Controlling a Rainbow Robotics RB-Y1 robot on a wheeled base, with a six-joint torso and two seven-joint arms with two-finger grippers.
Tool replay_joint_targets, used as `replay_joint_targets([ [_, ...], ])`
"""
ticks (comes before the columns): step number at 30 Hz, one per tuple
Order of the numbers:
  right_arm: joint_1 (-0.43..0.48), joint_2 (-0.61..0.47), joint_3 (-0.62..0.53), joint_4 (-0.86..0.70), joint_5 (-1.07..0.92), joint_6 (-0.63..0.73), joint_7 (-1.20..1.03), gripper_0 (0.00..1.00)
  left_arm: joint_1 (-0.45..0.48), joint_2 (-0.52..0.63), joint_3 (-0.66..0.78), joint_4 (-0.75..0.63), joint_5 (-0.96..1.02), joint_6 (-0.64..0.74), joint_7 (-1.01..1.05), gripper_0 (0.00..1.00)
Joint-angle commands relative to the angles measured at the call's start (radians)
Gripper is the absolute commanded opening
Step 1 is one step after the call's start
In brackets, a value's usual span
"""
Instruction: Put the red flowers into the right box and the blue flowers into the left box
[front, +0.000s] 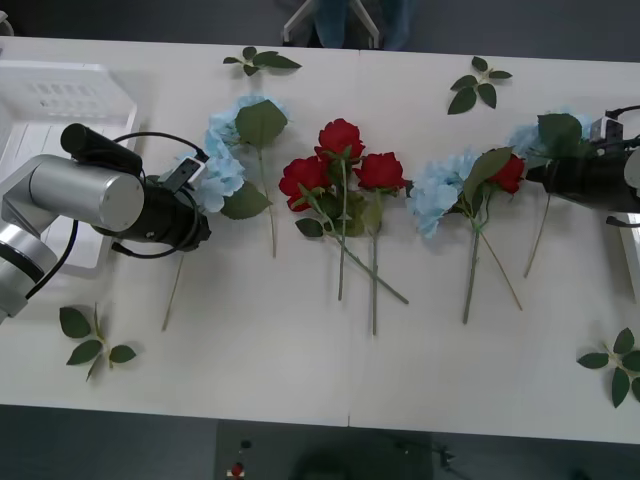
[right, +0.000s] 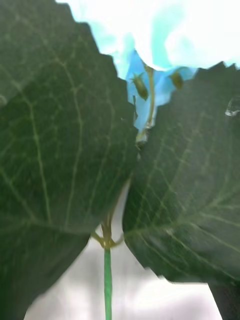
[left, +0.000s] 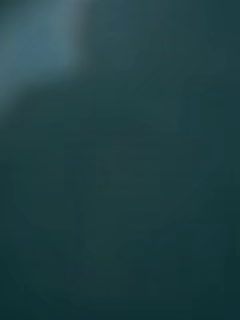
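Four red flowers (front: 341, 139) and four blue flowers (front: 437, 190) lie tabled.

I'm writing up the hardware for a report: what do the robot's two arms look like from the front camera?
The left arm has silver cylindrical links, a black wrist section and black cables looping around it. The right arm has a black wrist section with a small grey block on top.

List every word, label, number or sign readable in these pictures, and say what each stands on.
None can be read. No print shows on the table, the left box, the flowers or the leaves. A small pale tag on the left gripper is too small to read.
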Motion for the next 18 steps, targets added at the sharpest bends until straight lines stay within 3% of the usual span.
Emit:
replay_joint_targets([
  [1, -0.051, 0.028, -0.013, 0.048, 0.047, -0.015, -0.055, 1.0, -0.027, 0.02, -0.004, -0.004, -0.017, 0.003, 0.042, 0.0],
  [2, -0.054, 0.034, -0.013, 0.055, 0.047, -0.015, -0.058, 0.96, -0.027, 0.027, -0.003, -0.004, -0.014, 0.003, 0.042, 0.0],
  [3, -0.054, 0.036, -0.013, 0.058, 0.047, -0.015, -0.058, 0.83, -0.027, 0.032, -0.004, -0.005, -0.008, 0.003, 0.042, 0.0],
  [4, -0.057, 0.039, -0.013, 0.061, 0.048, -0.015, -0.061, 0.49, -0.027, 0.047, -0.004, -0.013, -0.002, 0.003, 0.042, 0.0],
  [6, -0.057, 0.039, -0.013, 0.061, 0.047, -0.015, -0.066, 0.02, -0.027, 0.079, 0.002, -0.042, 0.009, 0.003, 0.042, 0.0],
  [18, -0.06, 0.042, -0.013, 0.061, 0.047, -0.015, -0.075, 0.0, -0.025, 0.331, 0.142, -0.172, 0.274, 0.021, 0.045, 0.0],
])
